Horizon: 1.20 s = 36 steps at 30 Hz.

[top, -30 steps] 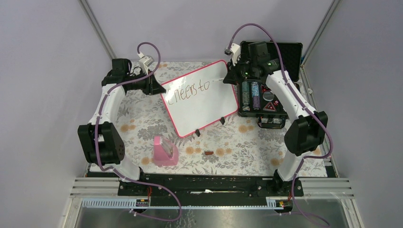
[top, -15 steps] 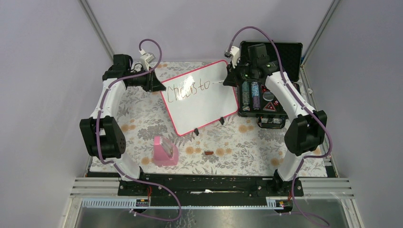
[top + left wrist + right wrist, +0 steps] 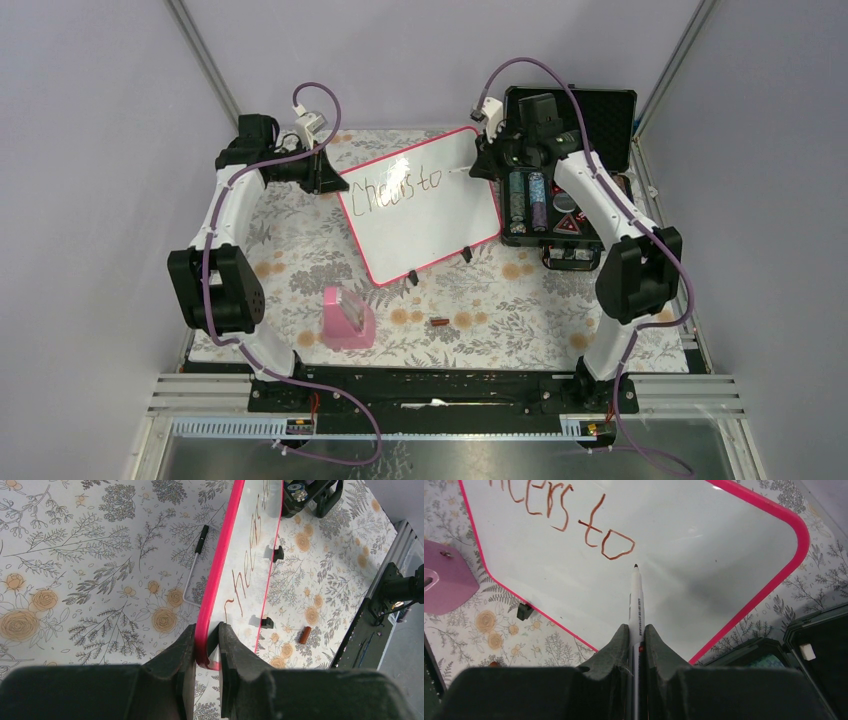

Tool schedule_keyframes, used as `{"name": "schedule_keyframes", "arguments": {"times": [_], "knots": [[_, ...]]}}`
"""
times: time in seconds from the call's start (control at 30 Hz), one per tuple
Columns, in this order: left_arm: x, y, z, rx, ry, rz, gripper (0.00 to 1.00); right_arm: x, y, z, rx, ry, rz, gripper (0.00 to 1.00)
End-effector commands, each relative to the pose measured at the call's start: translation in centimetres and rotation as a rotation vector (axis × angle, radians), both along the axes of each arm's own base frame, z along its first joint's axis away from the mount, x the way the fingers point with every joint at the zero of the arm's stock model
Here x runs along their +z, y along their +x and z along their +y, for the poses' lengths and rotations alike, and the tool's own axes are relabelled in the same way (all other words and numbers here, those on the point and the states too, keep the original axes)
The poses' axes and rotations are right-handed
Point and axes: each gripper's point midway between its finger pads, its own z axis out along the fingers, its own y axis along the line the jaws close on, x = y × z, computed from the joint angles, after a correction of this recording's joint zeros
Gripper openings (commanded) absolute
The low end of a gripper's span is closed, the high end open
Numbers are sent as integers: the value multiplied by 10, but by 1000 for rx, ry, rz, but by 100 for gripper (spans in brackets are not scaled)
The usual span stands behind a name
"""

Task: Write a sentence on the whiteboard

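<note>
The whiteboard [image 3: 425,215], glossy white in a pink-red frame, lies tilted on the flowered table. The sentence [image 3: 400,186] reads "Cheers to" in thin brown letters along the board's far side. My left gripper [image 3: 335,185] is shut on the board's left corner; in the left wrist view the jaws [image 3: 206,645] pinch the pink frame [image 3: 220,570]. My right gripper [image 3: 636,632] is shut on a white marker [image 3: 636,605]. The marker's dark tip sits just past the "o" of the sentence [image 3: 574,515], close over the whiteboard [image 3: 694,580]; contact is unclear.
An open black case [image 3: 570,175] with small items stands right of the board, under my right arm. A pink block [image 3: 347,318] and a small brown cap [image 3: 438,322] lie nearer the front. A bent wire stand shows behind the board.
The left arm's elbow shifted up and back at first, still gripping the board corner, then held. The right arm shifted only slightly. The writing looks the same.
</note>
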Motion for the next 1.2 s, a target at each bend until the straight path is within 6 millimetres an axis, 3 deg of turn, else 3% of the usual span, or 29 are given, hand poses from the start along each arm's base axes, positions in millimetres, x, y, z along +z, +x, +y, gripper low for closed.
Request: {"name": "schedule_keyframes", "arguments": {"times": [0.0, 0.17, 0.37, 0.47, 0.53, 0.7, 1.0, 1.17], "knots": [[-3, 21, 10, 3, 119, -120, 0, 10, 17, 1, -23, 11, -49, 0], [-5, 20, 11, 4, 122, -116, 0, 13, 7, 6, 8, 38, -25, 0], [-4, 19, 11, 7, 119, -116, 1, 17, -40, 23, 103, 71, 46, 0], [1, 17, 10, 5, 100, -117, 18, 4, -59, 37, 141, 62, 86, 0], [5, 15, 7, 3, 65, -105, 36, 1, -63, 45, 147, 59, 82, 0], [15, -2, 2, -25, -39, -66, 48, 1, -79, 75, 182, 88, 87, 0], [2, -19, 8, -10, -135, 9, 50, -21, -116, 132, 229, 64, 14, 0], [3, -21, 4, -25, -166, 13, 47, -35, -125, 151, 232, 47, -7, 0]]}}
